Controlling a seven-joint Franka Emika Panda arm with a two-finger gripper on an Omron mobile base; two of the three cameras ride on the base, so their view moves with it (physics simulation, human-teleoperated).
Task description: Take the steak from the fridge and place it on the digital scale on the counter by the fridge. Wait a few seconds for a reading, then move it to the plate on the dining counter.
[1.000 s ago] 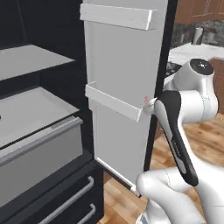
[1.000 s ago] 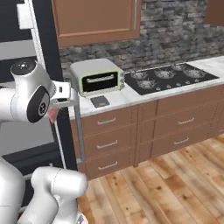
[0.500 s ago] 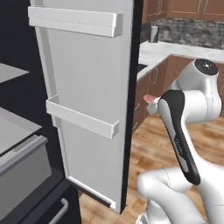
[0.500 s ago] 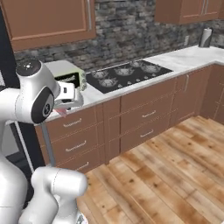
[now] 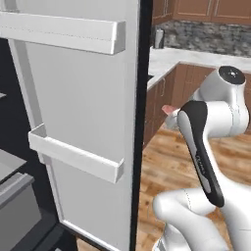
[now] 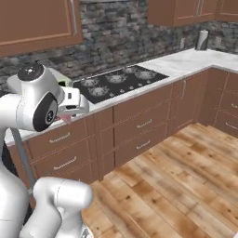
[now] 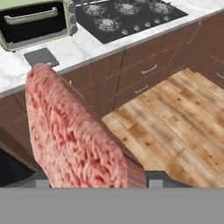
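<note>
The steak (image 7: 72, 140), a reddish-pink slab with a paler edge, stands on edge and looms large in the hand view. My gripper (image 6: 69, 115) is shut on it at chest height beside the arm's shoulder. A pink corner of the steak (image 5: 169, 109) shows past the forearm. The digital scale (image 7: 40, 57), a small dark grey pad, lies on the marble counter (image 7: 83, 48) ahead and below, bare on top. The fridge door (image 5: 83, 122) stands open at my left with its white bins (image 5: 73, 159). The plate and the dining counter are out of view.
A pale green toaster oven (image 7: 35, 19) stands just behind the scale. A black gas cooktop (image 6: 116, 81) lies to its right. Brown drawers (image 6: 139, 125) run under the counter, with open wooden floor (image 6: 176, 176) in front.
The base has swung right: the fridge door now looms larger in the left base view, and the counter has slid left in the right base view. The steak stays in my gripper.
</note>
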